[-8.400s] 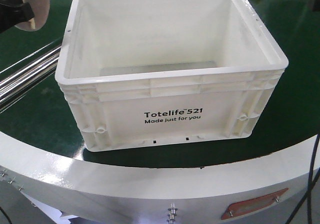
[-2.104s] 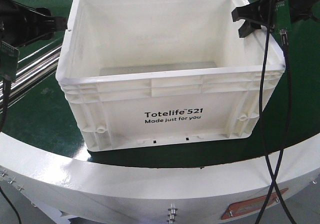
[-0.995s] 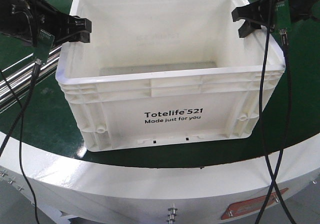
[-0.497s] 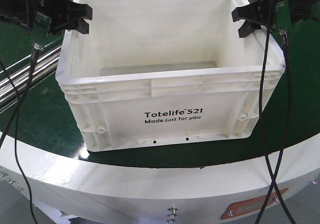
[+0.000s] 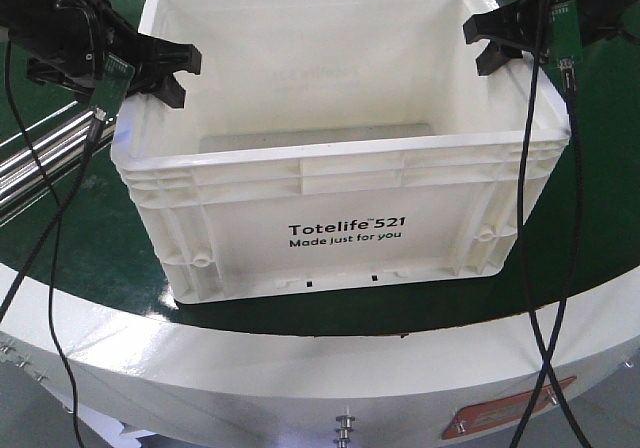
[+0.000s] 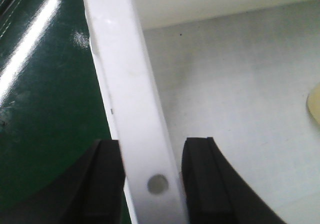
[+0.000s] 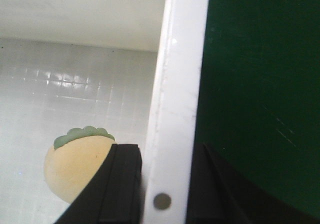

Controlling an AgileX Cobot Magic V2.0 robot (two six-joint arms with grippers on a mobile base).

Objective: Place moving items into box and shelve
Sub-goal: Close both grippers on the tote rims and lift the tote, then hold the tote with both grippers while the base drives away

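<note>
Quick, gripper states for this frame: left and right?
Left gripper: fingers straddle the box rim; clamped or not, cannot tell.
Right gripper: closed on the box rim.

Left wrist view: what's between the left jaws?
Left wrist view shows only the crate rim there: one jaw inside, one outside over the green table.

Front view down onto box [image 5: 345, 223]; wrist views close over rims.

Smooth, faintly glossy white plastic box [image 5: 340, 173]; glossy dark green table [image 5: 100, 258]; shiny metal rods [image 5: 40, 163]; matt yellow plush toy [image 7: 75, 171]
</note>
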